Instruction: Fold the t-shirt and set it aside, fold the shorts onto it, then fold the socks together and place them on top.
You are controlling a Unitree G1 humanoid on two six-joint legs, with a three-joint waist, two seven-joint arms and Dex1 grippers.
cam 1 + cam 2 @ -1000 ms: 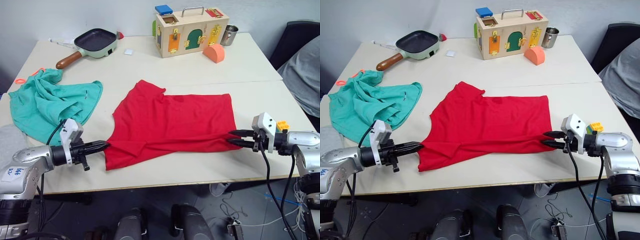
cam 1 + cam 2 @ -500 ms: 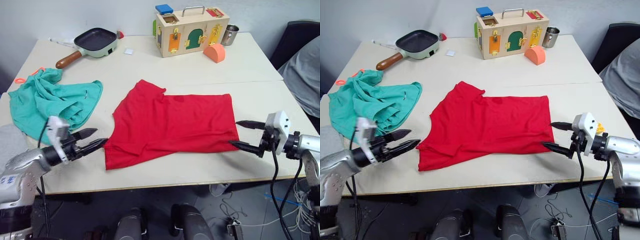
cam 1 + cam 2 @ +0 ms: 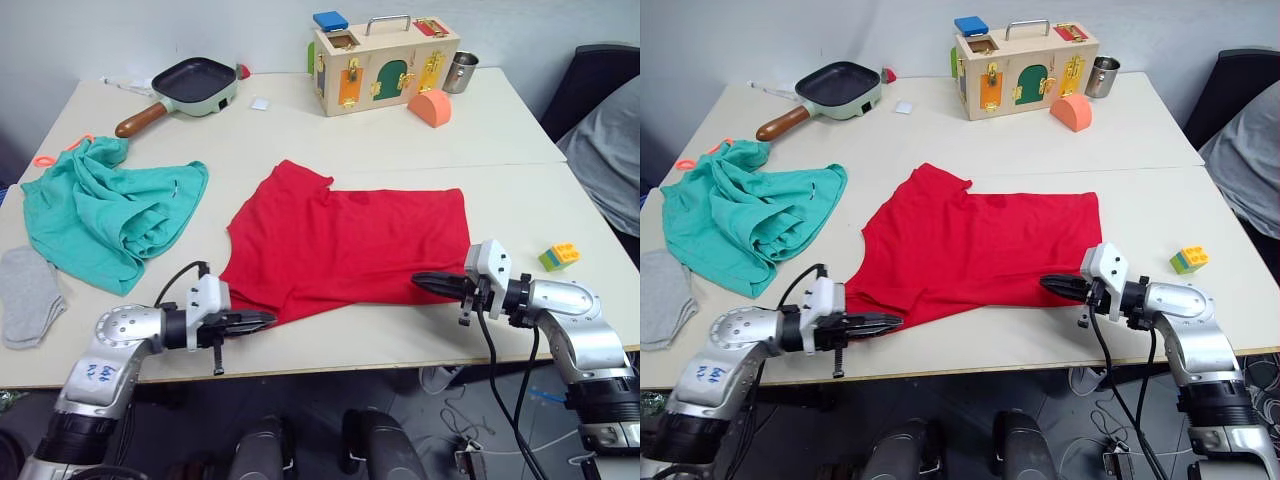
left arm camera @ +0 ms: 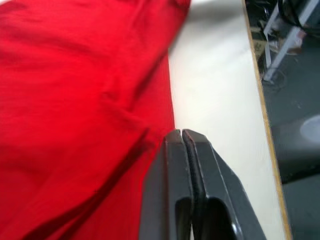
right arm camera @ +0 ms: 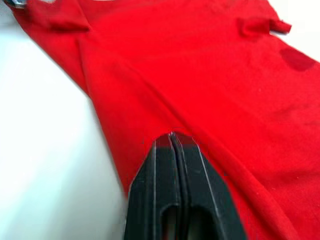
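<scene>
The red t-shirt (image 3: 345, 245) lies spread flat in the middle of the table. My left gripper (image 3: 266, 319) is shut, its fingers lying over the shirt's near left hem; the left wrist view has the tips (image 4: 181, 135) at the cloth's edge. My right gripper (image 3: 418, 280) is also shut, with its tips over the near right hem (image 5: 172, 136). I see no cloth pinched in either. The teal shorts (image 3: 105, 215) lie crumpled at the left, their orange drawstring loop (image 3: 42, 160) at the far end. A grey sock (image 3: 28, 297) lies near the left front corner.
At the back stand a frying pan (image 3: 190, 82), a wooden latch box (image 3: 383, 60), a metal cup (image 3: 461, 70) and an orange block (image 3: 430, 106). A small toy brick (image 3: 559, 256) sits right of the shirt. A black chair with grey (image 3: 610, 140) cloth on it is at the right edge.
The left gripper was shut and the right slightly open at the shirt's outer corners, then both opened and drew away. Now they are shut and have moved inward over the near hem. The camera has shifted a little.
</scene>
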